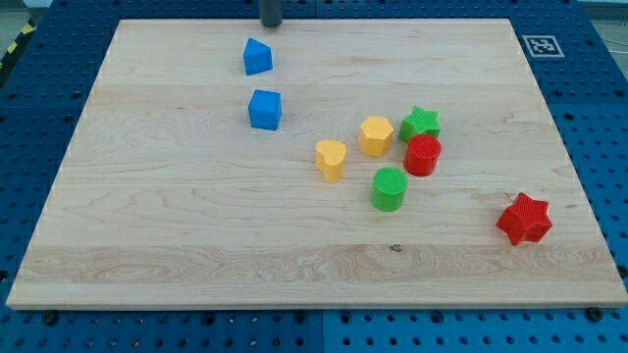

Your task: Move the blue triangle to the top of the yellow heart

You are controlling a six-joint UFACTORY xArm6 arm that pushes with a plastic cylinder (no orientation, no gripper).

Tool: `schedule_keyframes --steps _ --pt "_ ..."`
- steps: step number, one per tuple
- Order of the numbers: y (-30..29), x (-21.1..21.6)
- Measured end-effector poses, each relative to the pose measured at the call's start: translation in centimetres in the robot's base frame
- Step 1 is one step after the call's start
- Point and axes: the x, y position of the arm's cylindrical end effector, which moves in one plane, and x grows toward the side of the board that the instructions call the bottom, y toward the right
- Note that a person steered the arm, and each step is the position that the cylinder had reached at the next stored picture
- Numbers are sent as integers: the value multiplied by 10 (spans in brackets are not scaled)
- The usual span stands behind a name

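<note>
Task barely begun: blue triangle point(257, 56) well apart from the yellow heart point(331, 159), far up and toward the view's left of it, near the top edge of the wooden desk point(147, 245). My tip point(270, 25) farther still from the heart, at the desk's top edge, just above the triangle and a shade to the view's right of it, seemingly not touching. No hand on this arm, only a bare dark rod, so nothing clenched, released or grasped. Blue cube point(265, 109) between triangle and heart, up and to the view's left of the heart, close to the likely line of travel. Spot directly above the heart open, though bordered by the yellow hexagon point(376, 135) just up and to the view's right of the heart. Green star point(420, 123) and red cylinder point(423, 155) farther to the heart's right, green cylinder point(390, 188) below and to its right, red star point(523, 219) far off to the lower right. Left to do, by the look of it: nearly the whole push, down and to the view's right, steering the triangle past the cube and stopping it short of the heart's upper side without nudging the hexagon.
</note>
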Motion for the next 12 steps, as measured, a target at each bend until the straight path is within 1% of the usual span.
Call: schedule_keyframes --steps 1,2,3,4,5,6,7,11,12 --pt "-29 2" --pt "-40 20" --pt "-43 48" --pt "-39 68" --pt "-22 68" --pt "-7 78" --pt "7 97" --pt "15 161" --pt "17 154"
